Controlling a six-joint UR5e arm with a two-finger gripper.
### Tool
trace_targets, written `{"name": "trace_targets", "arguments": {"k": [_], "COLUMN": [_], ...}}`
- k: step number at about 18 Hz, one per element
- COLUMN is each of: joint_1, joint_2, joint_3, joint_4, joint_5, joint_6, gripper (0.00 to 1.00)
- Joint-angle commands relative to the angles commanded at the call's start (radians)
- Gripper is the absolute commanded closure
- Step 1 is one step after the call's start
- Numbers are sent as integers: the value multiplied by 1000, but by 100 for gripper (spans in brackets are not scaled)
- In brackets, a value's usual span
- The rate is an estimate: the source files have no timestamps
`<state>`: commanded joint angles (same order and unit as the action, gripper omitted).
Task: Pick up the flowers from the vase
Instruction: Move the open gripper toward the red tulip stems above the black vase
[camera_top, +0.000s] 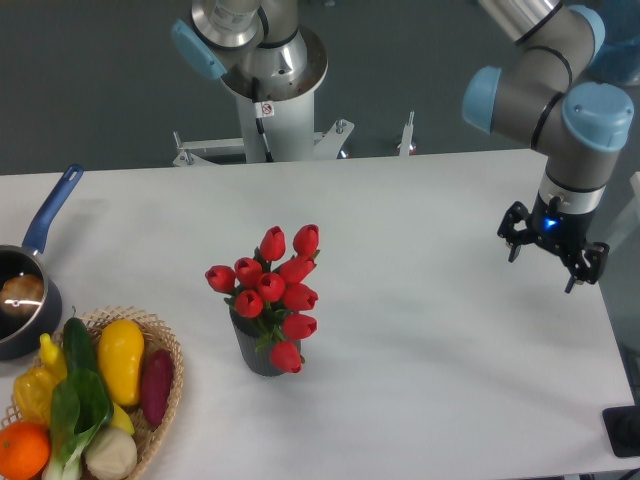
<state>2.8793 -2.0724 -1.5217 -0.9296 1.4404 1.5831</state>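
Observation:
The flowers (272, 288), a bunch of red tulip buds with green leaves, stand in the vase (258, 355), a small dark grey ribbed cylinder in the middle of the white table. The buds spread wider than the vase and hide its mouth. My gripper (553, 258) hangs above the table's right side, far to the right of the flowers, pointing down. Its fingers are spread apart and nothing is between them.
A wicker basket (160, 420) with yellow, green, purple and orange vegetables sits at the front left. A dark saucepan (25, 330) with a blue handle (52, 208) is at the left edge. The arm's base column (268, 90) rises behind the table.

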Motion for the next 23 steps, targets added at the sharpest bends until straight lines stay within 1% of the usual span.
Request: {"name": "trace_targets", "arguments": {"k": [4, 6, 7, 8, 10, 11, 12, 13, 16, 19, 21, 23], "joint_1": [-3, -15, -14, -5, 38, 57, 61, 58, 20, -38, -92, -110], "joint_2": [2, 5, 6, 8, 15, 41, 67, 75, 90, 97, 106, 107], "joint_3": [0, -5, -12, -29, -130, -164, -195, -213, -254, -308, -330, -342], "joint_4": [3, 3, 5, 5, 11, 9, 9, 9, 8, 6, 8, 6], "joint_5": [-12, -50, -95, -170, -356, -426, -469, -491, -515, -596, -671, -794], "joint_6": [3, 6, 5, 3, 9, 11, 12, 9, 12, 11, 11, 9], "gripper": [0, 0, 0, 0, 0, 0, 0, 0, 0, 0, 0, 0]}}
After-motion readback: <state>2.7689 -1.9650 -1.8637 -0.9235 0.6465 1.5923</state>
